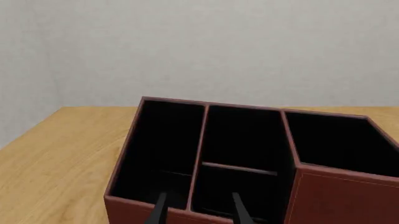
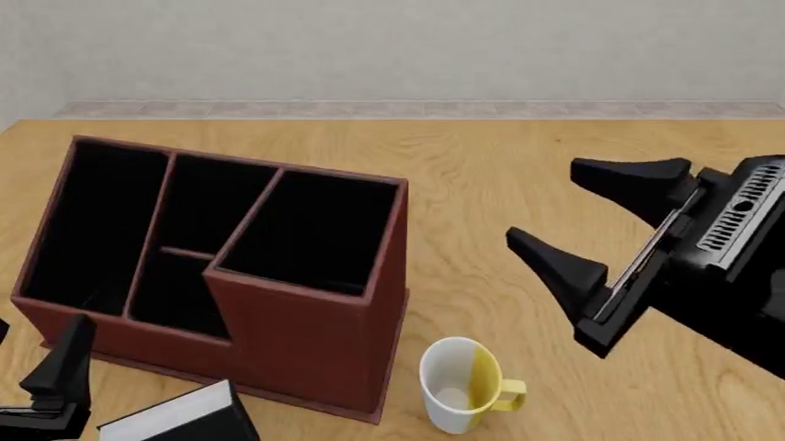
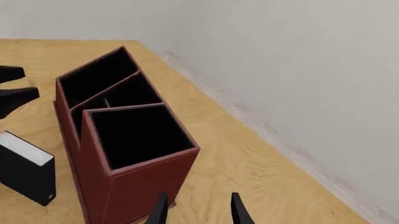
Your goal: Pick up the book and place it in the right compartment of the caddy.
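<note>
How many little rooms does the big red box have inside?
4. The caddy has a long narrow section at its left end, two small middle sections, one behind and one in front, and the tall right compartment. None looks hidden.

The caddy [image 3: 118, 140] stands on the wooden table [image 3: 249, 172], seen from its taller end. Its right compartment [image 3: 138, 134] is the nearest section, with black inside and a red-brown rim, and it holds nothing that can be seen. Behind it are the lower sections. The book [image 3: 26, 169] stands upright on the table beside the caddy, not touching it, with white page edges on top. The right gripper [image 3: 198, 210] shows two dark fingertips with a gap between them, holding nothing. Two black fingers of the left gripper [image 3: 16, 88] appear at the picture's edge, near the caddy's far end.
</note>
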Controlling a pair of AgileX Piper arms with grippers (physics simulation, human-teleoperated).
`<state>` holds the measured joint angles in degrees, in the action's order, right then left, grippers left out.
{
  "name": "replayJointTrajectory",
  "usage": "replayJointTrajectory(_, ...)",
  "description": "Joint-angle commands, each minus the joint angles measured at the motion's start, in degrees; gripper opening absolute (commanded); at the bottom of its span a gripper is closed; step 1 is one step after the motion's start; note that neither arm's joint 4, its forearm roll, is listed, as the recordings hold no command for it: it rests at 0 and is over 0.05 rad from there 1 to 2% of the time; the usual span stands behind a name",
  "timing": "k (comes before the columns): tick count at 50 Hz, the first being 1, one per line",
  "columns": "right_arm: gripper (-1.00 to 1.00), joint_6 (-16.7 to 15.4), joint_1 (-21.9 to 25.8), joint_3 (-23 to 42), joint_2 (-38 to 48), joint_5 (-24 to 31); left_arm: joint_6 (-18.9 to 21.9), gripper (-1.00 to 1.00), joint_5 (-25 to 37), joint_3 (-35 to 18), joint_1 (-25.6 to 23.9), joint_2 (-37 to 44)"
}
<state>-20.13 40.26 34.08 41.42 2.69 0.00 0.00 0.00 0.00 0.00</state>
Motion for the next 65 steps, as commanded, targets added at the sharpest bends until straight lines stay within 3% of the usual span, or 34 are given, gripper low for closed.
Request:
replayJointTrajectory(1, 1.00, -3.29, 7.03, 5.76, 10.60, 0.05, 0.00, 1.00, 0.00, 0.00, 0.00, 0.00)
replayJointTrajectory(9, 1.00, -6.03, 11.60, 9.22, 17.16, 1.28, 0.00, 1.00, 0.00, 0.00, 0.00, 0.00)
replayJointTrajectory(13, 1.00, -7.32, 11.55, 9.97, 18.87, 1.22, 0.00, 1.00, 0.00, 0.00, 0.00, 0.00)
replayJointTrajectory(35, 1.00, -9.73, 16.80, 14.49, 27.69, 0.48, 0.00, 1.00, 0.00, 0.00, 0.00, 0.00)
replayJointTrajectory(65, 1.00, -13.98, 23.24, 24.43, 38.59, 4.02, 0.00, 1.00, 0.00, 0.00, 0.00, 0.00)
